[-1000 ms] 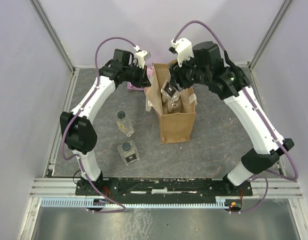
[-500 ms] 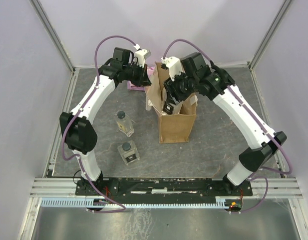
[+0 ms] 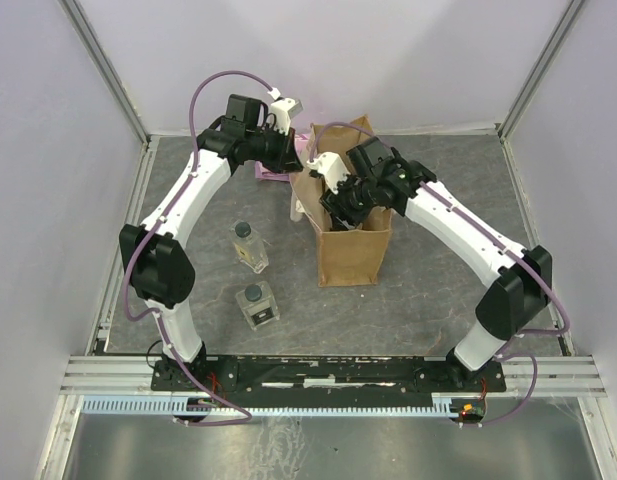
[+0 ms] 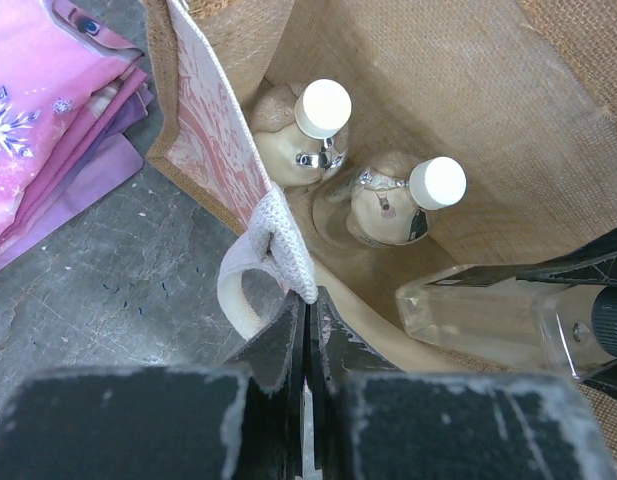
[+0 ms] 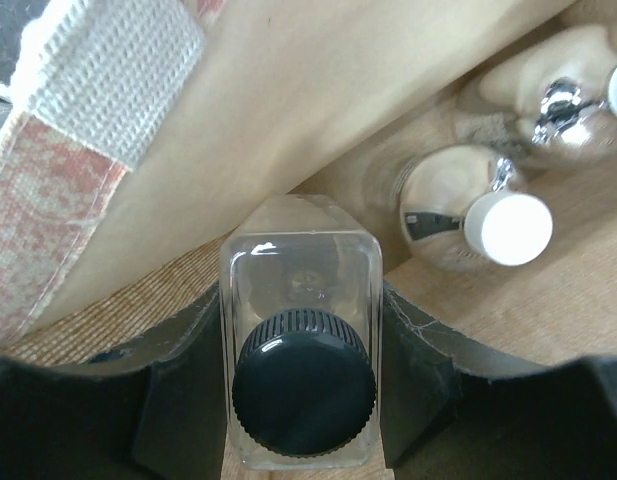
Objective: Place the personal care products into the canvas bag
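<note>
Now | right pincer [image 5: 301, 310] clamped on square bottle [image 5: 302, 385], inside bag [image 4: 508, 110] | two white-capped bottles [image 4: 313, 135] [image 4: 398, 200] just beyond its tips | left pincer [image 4: 306, 300] pressed together on handle [image 4: 278, 225] | two loose bottles [image 3: 251, 245] [image 3: 258, 305] on surface [image 3: 438, 290], nearer left pincer

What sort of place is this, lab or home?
Most likely a lab robot cell: bare pale walls in metal framing, a grey tabletop, a left arm and right arm bolted to a rail at its near edge.

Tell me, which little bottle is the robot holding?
The square dark-capped bottle in the right jaws, inside the bag; two white-capped ones lie loose there, two others sit outside.
</note>
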### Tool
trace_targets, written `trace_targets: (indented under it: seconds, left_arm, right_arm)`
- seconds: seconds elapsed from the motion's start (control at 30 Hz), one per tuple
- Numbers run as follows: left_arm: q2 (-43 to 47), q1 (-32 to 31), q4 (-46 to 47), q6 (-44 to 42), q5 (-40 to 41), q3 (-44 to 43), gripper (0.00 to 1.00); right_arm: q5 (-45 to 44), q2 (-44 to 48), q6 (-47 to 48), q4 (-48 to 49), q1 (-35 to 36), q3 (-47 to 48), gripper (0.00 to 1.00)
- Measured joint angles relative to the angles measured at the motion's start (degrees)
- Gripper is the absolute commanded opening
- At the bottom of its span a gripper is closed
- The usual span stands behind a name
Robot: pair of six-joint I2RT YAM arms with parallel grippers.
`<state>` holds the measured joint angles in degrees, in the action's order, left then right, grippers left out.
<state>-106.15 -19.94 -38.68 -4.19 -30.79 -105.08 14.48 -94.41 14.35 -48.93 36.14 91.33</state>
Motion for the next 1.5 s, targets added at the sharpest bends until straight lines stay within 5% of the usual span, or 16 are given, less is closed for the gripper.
trace_targets:
  seconds: [0.47, 1.0, 1.1, 1.27, 1.5]
  left_arm:
    - [-0.22, 0.0, -0.59, 0.0, 0.0, -0.94, 0.03]
    - [-1.46, 0.48, -0.61, 0.0, 0.02, -1.92, 0.03]
    - [-1.68, 0.57, -0.57, 0.0, 0.02, -2.05, 0.03]
    - [-2.1, 0.66, -0.44, 0.0, 0.02, -2.43, 0.03]
    - [-2.47, 0.63, -0.66, 0.0, 0.0, -2.99, 0.03]
  right_arm:
    - [-0.2, -5.73, 12.63, 7.3, -0.76, -2.45, 0.0]
    - [1.84, -6.14, 15.3, 14.88, -3.89, -8.24, 0.02]
    - [2.01, -6.14, 14.99, 16.26, -4.09, -8.76, 0.1]
    - [1.75, -6.14, 13.68, 17.88, -4.09, -9.22, 0.45]
    - [-0.15, -6.14, 9.9, 17.07, -4.09, -8.5, 0.59]
